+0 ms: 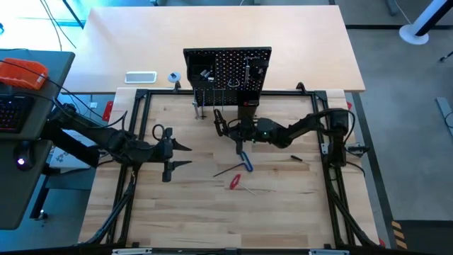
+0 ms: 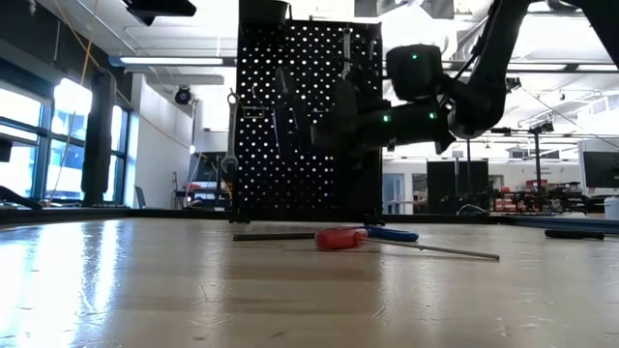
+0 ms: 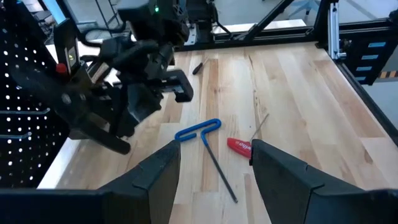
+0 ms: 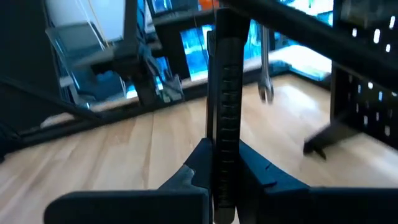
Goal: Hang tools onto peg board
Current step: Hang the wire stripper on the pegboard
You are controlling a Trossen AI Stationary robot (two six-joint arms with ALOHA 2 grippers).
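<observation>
**A:** What am I holding right now?

**B:** A slim black ribbed tool, standing upright in the middle of my right wrist view. The right end effector is closed tight on it, fingers pressing both sides. In the overhead frame that end effector sits just below the peg board, centre of the frame, slightly above middle.

**A:** What's already on the board?

**B:** A silver wrench hangs on it, right of centre in the right wrist view. On the bench, the blue T hex key and the red-handled screwdriver lie near each other, centre of the left wrist view.

**A:** And the left side?

**B:** The left end effector waits at the left-middle of the overhead frame, fingers partly open, holding nothing.

**A:** How would you finish this hang?

**B:** I'd keep the tool vertical, approach the board slowly, line it up with a free hook or bin clear of the wrench, and only loosen the grip once the board seems to carry it.
</observation>
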